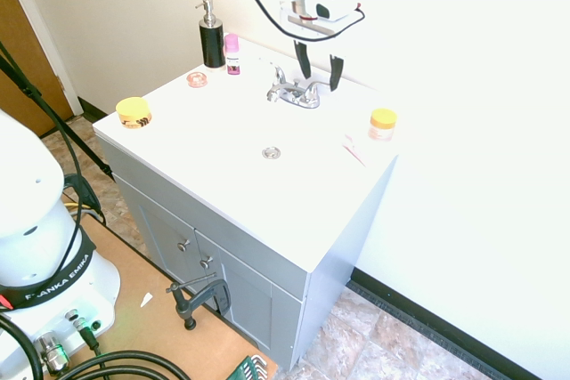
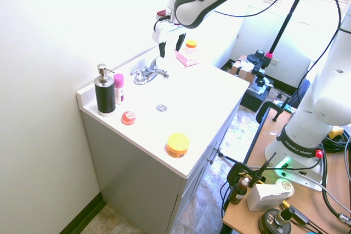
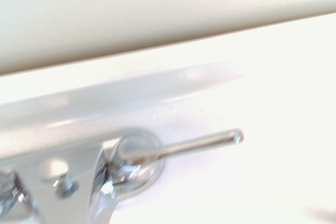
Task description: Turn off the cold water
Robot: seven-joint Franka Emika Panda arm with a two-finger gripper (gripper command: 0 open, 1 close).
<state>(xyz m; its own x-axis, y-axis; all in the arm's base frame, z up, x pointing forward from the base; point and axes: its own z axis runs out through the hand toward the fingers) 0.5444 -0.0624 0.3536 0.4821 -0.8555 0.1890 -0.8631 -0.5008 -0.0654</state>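
Note:
A small chrome two-lever faucet [image 1: 294, 92] stands at the back of the white vanity top [image 1: 223, 175]. Its right-hand lever, the cold water control [image 1: 313, 87] [image 2: 161, 73], is a short shiny rod; the wrist view shows it close up [image 3: 184, 148], lying about level and pointing away from the faucet body. No stream comes from the spout [image 1: 280, 94]. My gripper [image 1: 320, 66] [image 2: 171, 46] hangs open just above and slightly behind that lever, its dark fingers [image 1: 336, 72] pointing down and touching nothing.
A black soap dispenser [image 1: 212, 37] and a pink bottle [image 1: 232, 53] stand left of the faucet, near a small red disc [image 1: 197, 79]. A yellow tub [image 1: 134, 113] sits at the left corner. To the right are a yellow-capped jar [image 1: 382, 124] and a pink item [image 1: 354, 150]. The drain [image 1: 271, 152] lies in front.

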